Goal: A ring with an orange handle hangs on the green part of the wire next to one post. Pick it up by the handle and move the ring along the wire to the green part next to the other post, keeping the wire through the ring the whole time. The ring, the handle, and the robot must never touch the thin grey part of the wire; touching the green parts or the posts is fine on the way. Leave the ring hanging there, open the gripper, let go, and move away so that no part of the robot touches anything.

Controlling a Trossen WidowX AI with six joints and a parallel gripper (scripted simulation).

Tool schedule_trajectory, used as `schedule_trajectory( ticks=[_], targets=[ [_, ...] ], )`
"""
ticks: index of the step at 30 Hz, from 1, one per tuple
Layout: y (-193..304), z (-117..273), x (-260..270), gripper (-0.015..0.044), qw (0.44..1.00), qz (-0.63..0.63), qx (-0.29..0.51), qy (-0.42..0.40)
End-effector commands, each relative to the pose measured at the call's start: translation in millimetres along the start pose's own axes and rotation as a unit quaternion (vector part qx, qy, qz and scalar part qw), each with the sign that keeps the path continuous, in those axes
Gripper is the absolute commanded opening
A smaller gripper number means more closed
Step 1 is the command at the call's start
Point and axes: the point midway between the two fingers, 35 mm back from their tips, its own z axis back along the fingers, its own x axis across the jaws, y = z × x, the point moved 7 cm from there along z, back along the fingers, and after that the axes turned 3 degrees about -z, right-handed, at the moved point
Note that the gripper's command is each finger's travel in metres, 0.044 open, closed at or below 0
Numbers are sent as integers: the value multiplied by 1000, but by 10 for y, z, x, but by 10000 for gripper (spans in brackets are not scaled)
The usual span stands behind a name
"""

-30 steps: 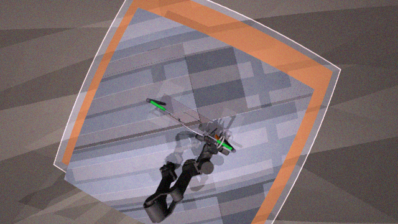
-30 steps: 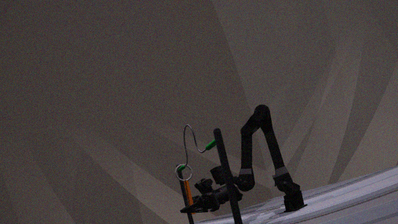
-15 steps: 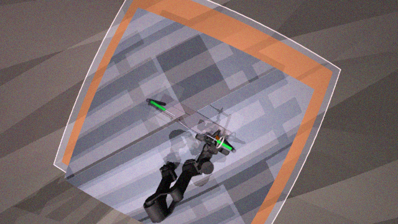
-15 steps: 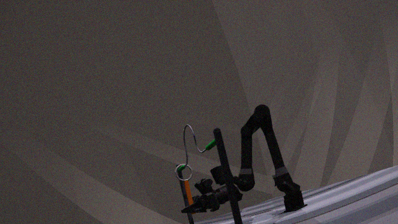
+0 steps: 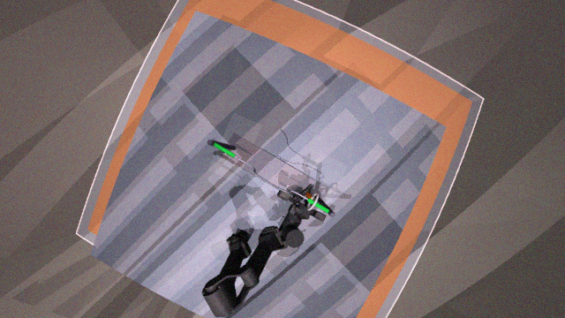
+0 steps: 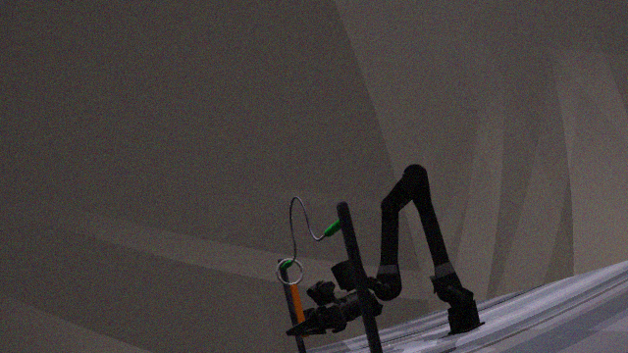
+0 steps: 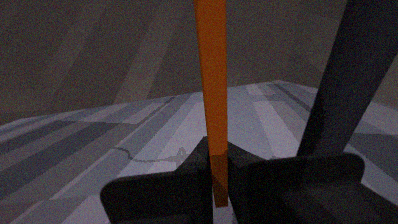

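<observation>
One dark post stands just beside the gripped orange handle.

On all things that are visible here, I can read no text, no label, no brand, no number and no sign
</observation>
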Motion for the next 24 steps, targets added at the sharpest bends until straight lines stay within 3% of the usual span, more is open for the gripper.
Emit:
schedule_trajectory(
  ticks=[1, 24],
  targets=[
    [-88, 11, -6, -150, 1000, 3, -5, 0],
    [-174, 29, -11, -150, 1000, 3, -5, 1]
  ],
)
